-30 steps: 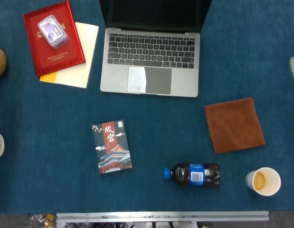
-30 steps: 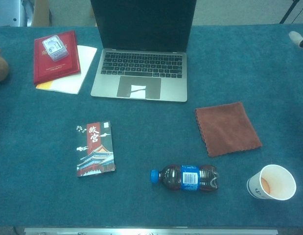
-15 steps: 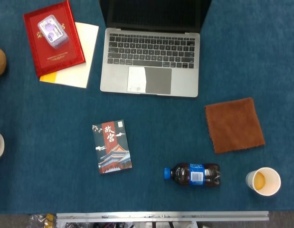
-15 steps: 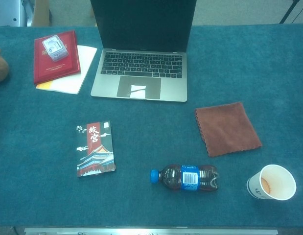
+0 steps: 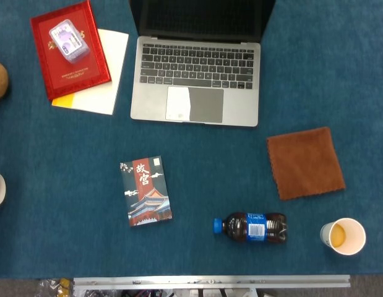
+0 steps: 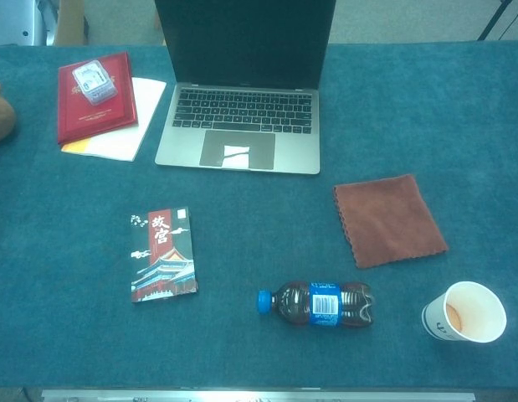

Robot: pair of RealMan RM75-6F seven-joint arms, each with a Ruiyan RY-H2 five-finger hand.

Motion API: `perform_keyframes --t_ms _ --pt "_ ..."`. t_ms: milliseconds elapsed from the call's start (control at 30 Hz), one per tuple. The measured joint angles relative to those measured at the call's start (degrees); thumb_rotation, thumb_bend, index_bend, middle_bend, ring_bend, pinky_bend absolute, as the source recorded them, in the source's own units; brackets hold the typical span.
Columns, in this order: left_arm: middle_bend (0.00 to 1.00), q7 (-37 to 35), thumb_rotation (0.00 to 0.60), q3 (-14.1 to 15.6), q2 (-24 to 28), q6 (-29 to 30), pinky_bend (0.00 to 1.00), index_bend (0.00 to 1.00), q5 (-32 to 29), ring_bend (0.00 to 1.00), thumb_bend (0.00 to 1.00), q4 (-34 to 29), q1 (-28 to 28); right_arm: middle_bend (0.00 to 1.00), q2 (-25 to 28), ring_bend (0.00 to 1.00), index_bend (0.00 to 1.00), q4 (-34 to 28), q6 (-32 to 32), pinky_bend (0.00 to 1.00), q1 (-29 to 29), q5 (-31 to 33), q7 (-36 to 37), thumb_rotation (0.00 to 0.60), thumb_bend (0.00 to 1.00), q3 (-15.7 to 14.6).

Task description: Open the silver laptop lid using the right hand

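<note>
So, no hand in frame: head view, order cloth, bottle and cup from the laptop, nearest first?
1. Brown cloth, just right of the laptop, toward the robot.
2. Bottle, lying nearer the robot.
3. Paper cup, near right corner.

Probably an office or lab desk: blue felt tabletop [image 5: 67,154], open laptop [image 5: 196,80], red folder [image 5: 67,52], papers [image 5: 107,74].

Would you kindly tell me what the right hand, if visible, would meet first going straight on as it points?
Neither view shows the right hand, so its line cannot be judged. The silver laptop already stands open.
</note>
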Motion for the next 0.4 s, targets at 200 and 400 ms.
perform_keyframes --t_ms 200,400 --pt "0.07 -1.13 0.6 0.0 0.32 0.2 0.05 0.08 1.21 0.02 0.41 0.23 0.8 0.12 -0.25 0.0 0.0 1.18 -1.15 0.0 -1.38 -0.26 1.24 0.6 0.3 0.35" --pt "0.07 -0.61 0.6 -0.65 0.53 0.13 0.05 0.08 1.2 0.02 0.41 -0.23 1.24 0.12 -0.35 0.0 0.0 1.81 -1.9 0.0 -2.07 -0.6 2.14 0.6 0.3 1.33"
